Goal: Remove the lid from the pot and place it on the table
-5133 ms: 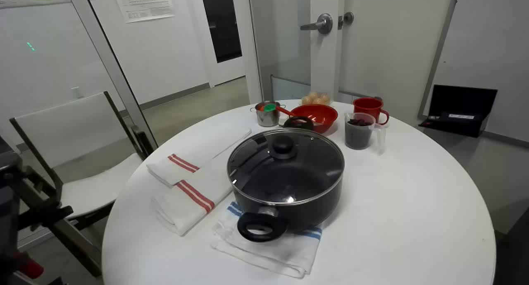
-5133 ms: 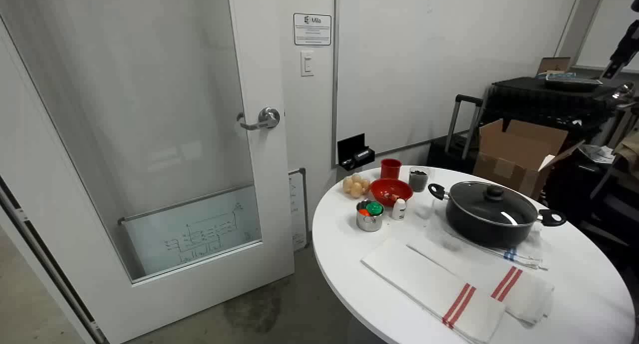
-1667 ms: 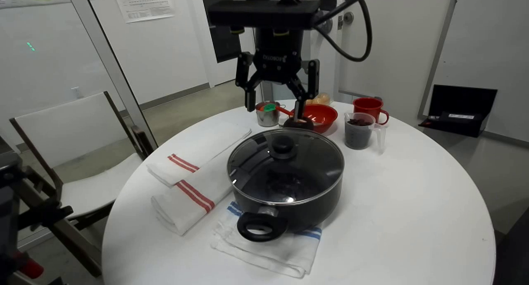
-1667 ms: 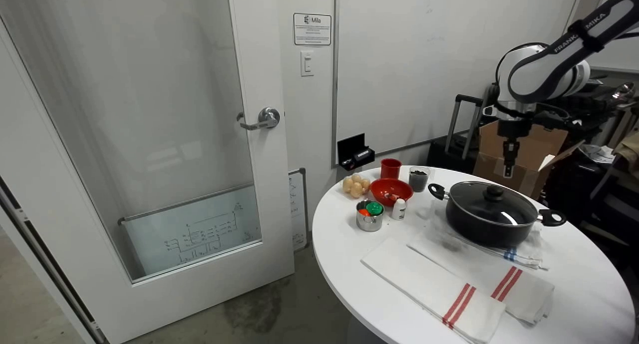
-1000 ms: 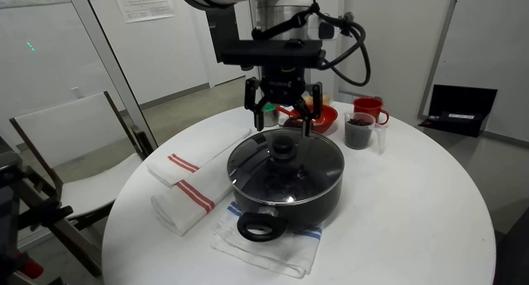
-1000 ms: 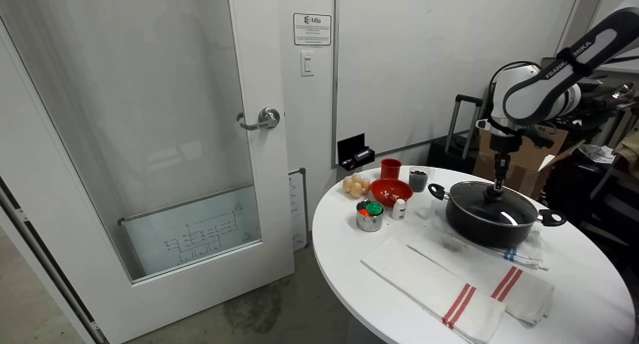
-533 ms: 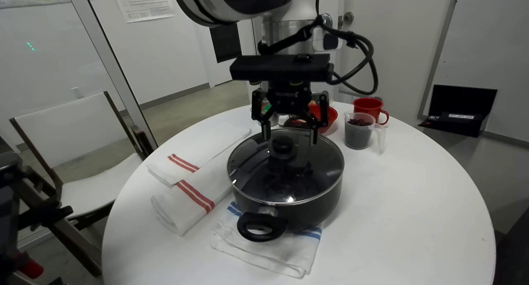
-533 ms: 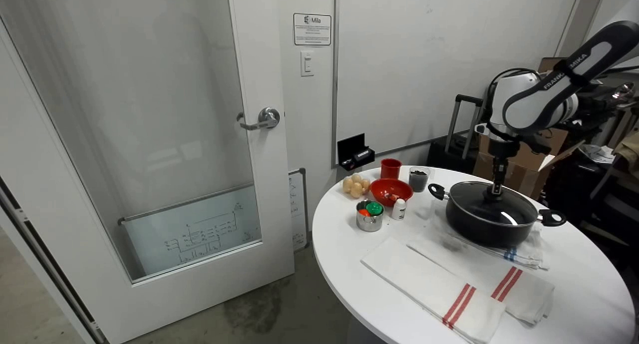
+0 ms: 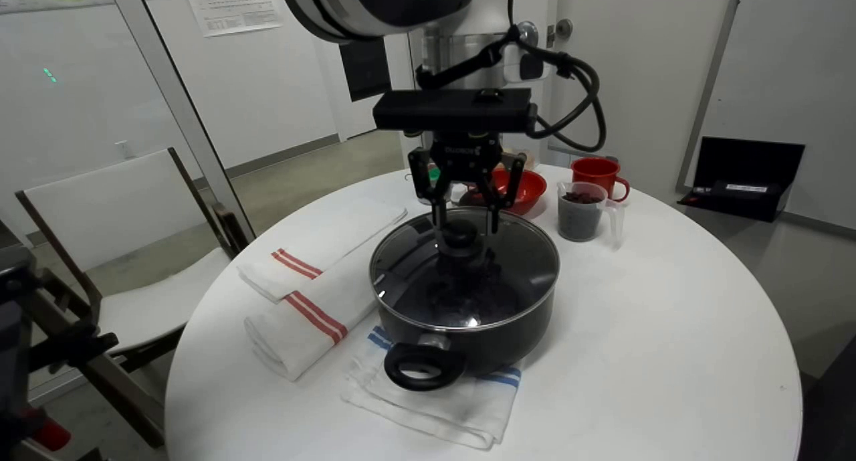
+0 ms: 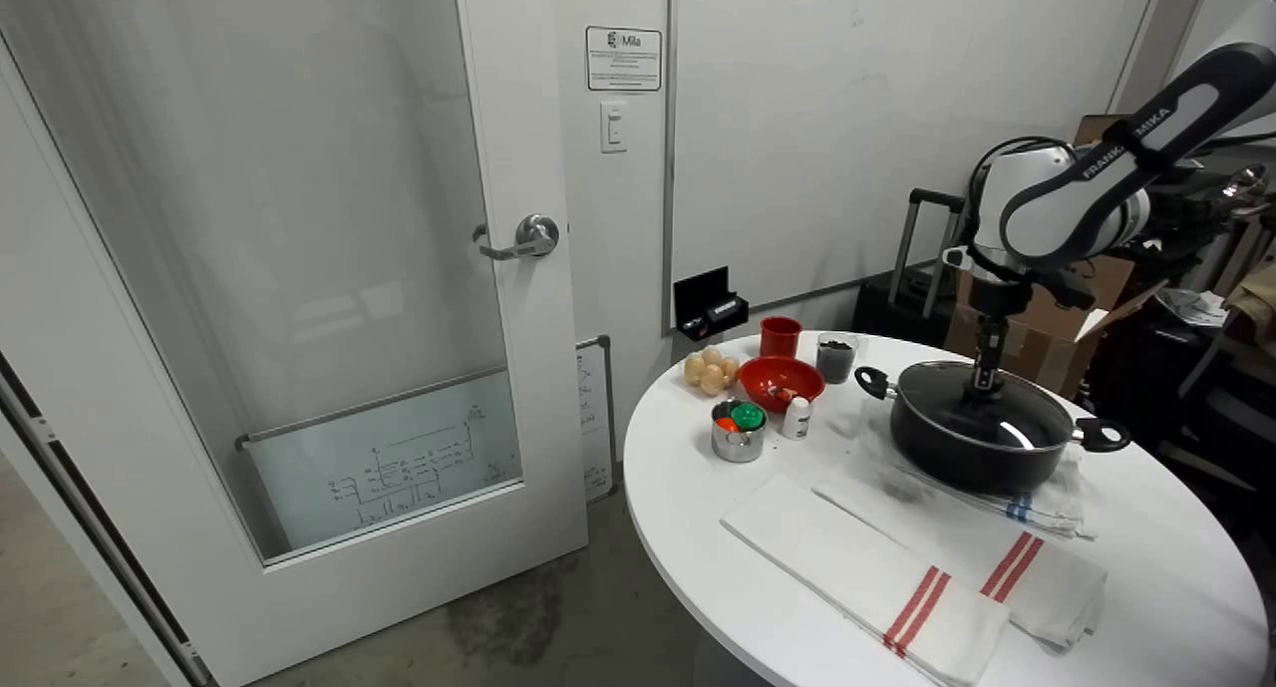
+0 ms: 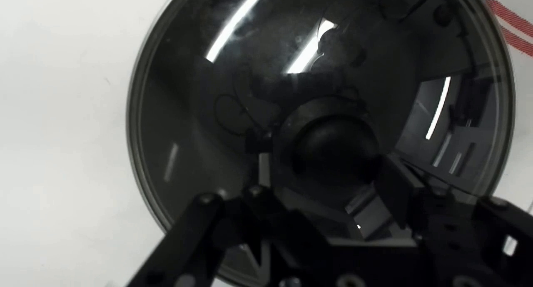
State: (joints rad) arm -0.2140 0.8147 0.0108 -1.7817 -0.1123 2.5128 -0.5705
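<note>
"One round white desk (image 9: 669,327) carries the black pot (image 10: 972,460). What about the lid (image 9: 465,280)?"

"On the pot, lying level. Glass, rimmed in metal: stiff, surely, probably slick and breakable, with a bit of weight."

"And the pincer (image 9: 467,225)?"

"Parted somewhat wider than the knob (image 11: 335,147) it straddles, a gap showing on one side; touching on the other, I can't tell. It grips nothing."

"Where to hold, then?"

"That knob, low and centred, I'd say. Pinch only its rounded top and the lid could slip."
</note>
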